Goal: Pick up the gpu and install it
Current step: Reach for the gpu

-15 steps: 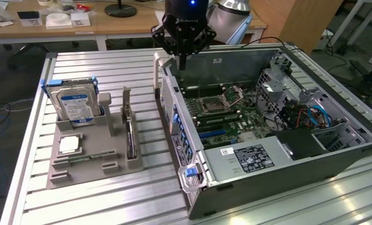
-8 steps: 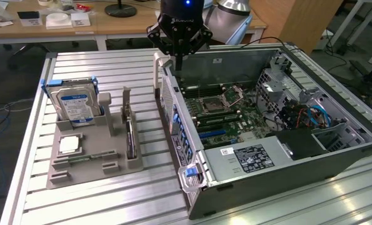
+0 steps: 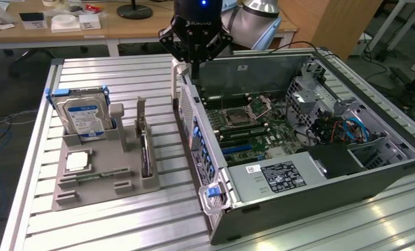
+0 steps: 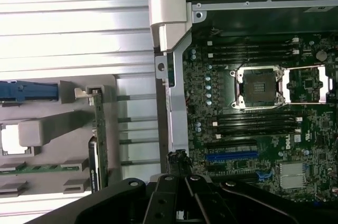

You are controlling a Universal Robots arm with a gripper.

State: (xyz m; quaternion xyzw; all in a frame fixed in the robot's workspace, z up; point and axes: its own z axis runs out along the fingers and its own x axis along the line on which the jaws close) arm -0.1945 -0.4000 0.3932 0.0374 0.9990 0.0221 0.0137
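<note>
One closed hand (image 3: 193,72), gpu (image 3: 145,156) well apart, upright in grey holder (image 3: 88,189)

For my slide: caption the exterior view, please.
Gripper, jaws shut, hangs over the edge of the open computer case; the gpu stands in the grey holder.

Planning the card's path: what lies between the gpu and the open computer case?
Bare slatted table separates the gpu from the computer case; the exterior view shows it.
</note>
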